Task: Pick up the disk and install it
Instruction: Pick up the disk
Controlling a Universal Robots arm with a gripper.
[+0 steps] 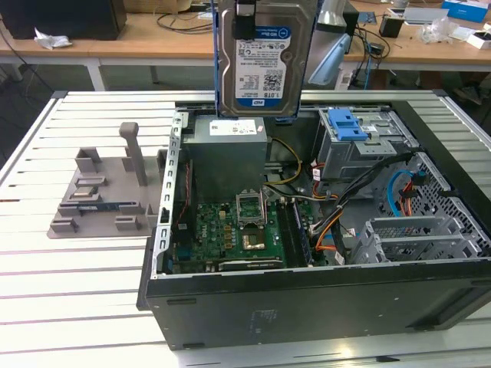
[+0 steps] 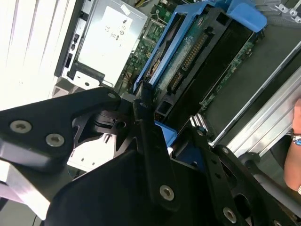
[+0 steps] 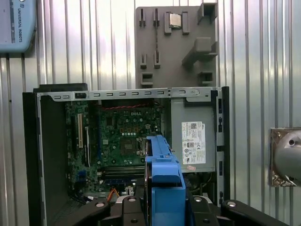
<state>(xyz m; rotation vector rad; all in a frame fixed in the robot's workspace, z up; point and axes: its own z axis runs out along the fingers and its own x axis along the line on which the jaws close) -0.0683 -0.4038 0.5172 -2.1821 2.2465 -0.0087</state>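
Observation:
The disk [image 1: 265, 57], silver with a white-and-blue label and blue side rails, hangs upright high over the back of the open computer case [image 1: 307, 307]. My gripper [image 1: 245, 17] is shut on its upper edge. In the second wrist view the gripper [image 2: 169, 117] has its black fingers [image 2: 141, 106] clamped on the disk [image 2: 188, 52], whose connector edge and blue rails point down at the case. In the first wrist view the disk [image 3: 162, 174] is seen edge-on as a blue strip between the fingers [image 3: 193, 202], above the motherboard [image 3: 127, 136].
The grey drive cage with a blue latch [image 1: 349, 123] sits at the case's back, to the exterior view's right. The power supply [image 1: 229, 130] lies right under the disk. A grey slotted holder stand [image 1: 107, 192] stands beside the case. A person's hand [image 2: 294, 160] is nearby.

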